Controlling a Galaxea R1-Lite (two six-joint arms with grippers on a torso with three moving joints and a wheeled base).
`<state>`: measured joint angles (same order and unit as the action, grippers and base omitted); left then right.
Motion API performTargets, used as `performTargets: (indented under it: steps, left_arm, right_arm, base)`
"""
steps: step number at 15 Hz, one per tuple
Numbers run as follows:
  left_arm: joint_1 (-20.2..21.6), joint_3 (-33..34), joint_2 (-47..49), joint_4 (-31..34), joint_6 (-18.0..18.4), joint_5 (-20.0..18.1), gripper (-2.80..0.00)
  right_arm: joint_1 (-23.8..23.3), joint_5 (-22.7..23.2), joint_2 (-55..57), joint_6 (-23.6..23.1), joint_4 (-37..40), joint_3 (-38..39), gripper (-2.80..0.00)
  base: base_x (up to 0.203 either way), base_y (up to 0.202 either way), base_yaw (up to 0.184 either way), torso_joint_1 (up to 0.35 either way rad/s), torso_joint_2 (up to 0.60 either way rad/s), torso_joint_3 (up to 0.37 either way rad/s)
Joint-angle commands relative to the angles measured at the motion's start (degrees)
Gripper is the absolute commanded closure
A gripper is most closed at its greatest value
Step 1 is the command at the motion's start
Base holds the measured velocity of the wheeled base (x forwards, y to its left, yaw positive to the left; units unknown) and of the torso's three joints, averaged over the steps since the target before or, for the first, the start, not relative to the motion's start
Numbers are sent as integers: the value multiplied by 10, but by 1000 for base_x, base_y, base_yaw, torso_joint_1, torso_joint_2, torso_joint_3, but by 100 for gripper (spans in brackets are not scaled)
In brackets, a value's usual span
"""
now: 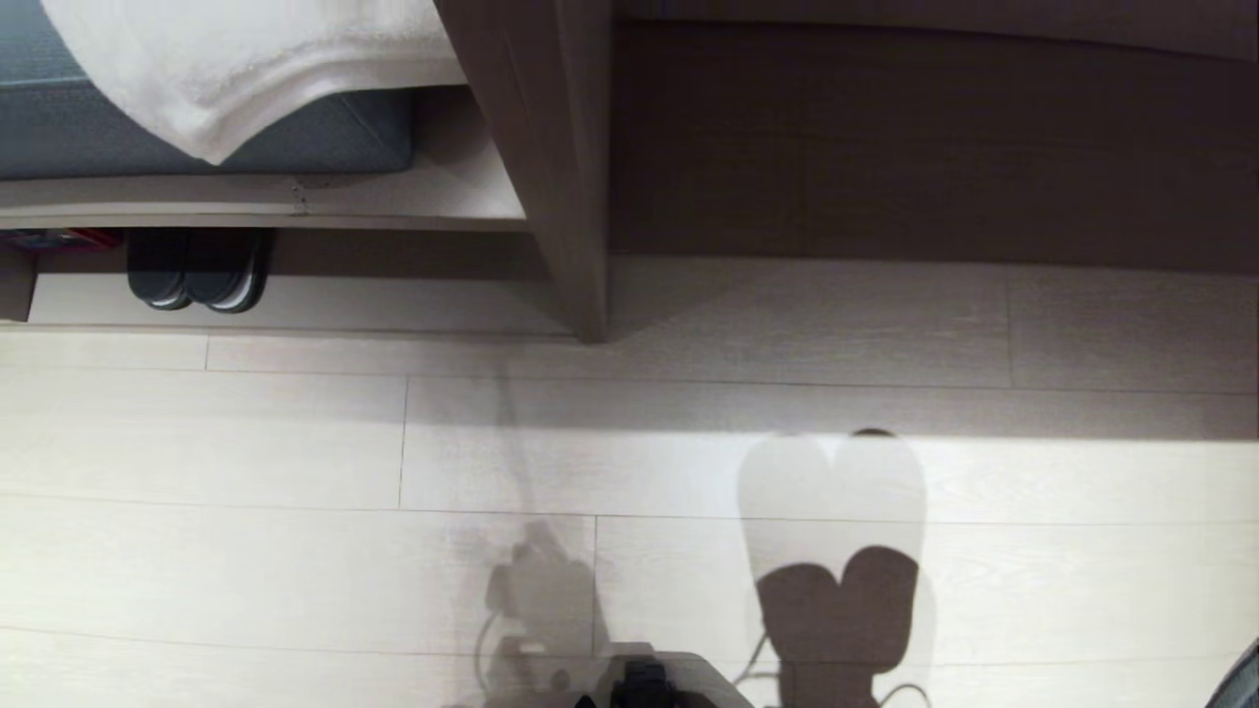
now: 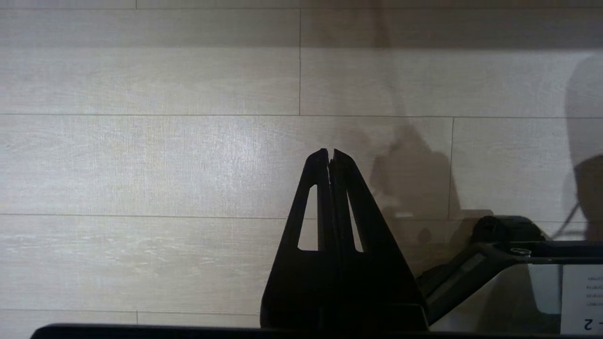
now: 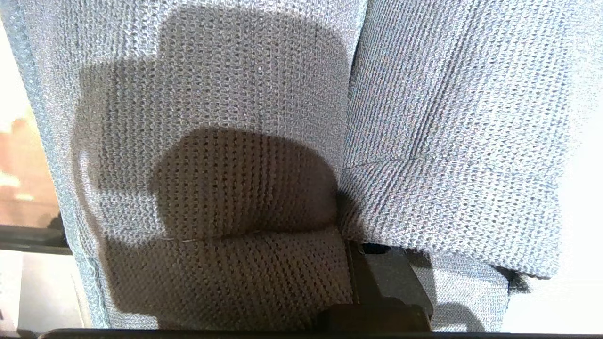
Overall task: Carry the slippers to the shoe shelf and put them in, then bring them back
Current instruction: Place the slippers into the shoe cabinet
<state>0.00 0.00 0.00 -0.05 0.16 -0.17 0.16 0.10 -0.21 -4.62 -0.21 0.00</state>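
Nearest the robot, the left gripper [image 2: 330, 153] hangs parked above the pale plank floor [image 1: 295, 570], its two black fingers pressed together and carrying nothing; this arm has no part in the carrying. The right gripper [image 3: 377, 282] is barely visible in its own wrist view, only a dark finger showing at the slippers' near ends, but it is closed tight on the slippers [image 3: 330, 141], whose grey knitted uppers fill that view. The two slippers hang side by side, edges touching, held together at one end, a grip that probably lets one arm carry the pair as a single bundle. Their long axes run away from the gripper (which end is the toe cannot be told from this close). In the head view only a sliver of the slippers themselves shows, at the bottom right corner; their rounded double shadow [image 1: 836, 551] falls on the floor near its nearer edge, so the pair is judged to hang above the floor, not resting on it.

Farther off, a dark wooden upright [image 1: 570, 197] meets the floor. Beyond it to the left, a low open recess [image 1: 393, 295] holds another dark pair of slippers [image 1: 197, 270] with pale sole edges, rounded ends towards the robot. Above lie a grey cushion [image 1: 334, 128] and a white cloth [image 1: 256, 69]. The carrying step appears under way; the shoe shelf is the low open recess.
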Motion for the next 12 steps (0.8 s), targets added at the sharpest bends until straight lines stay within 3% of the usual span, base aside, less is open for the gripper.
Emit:
performTargets:
  steps: [1,12]
  left_arm:
    - [0,0,1,0,0,0,0]
    - [0,-1,1,0,1,0,0]
  right_arm:
    - [0,1,1,0,-1,0,0]
    - [0,1,1,12,2,1,0]
  base:
    - [0,0,0,5,2,210]
    - [0,0,0,3,3,202]
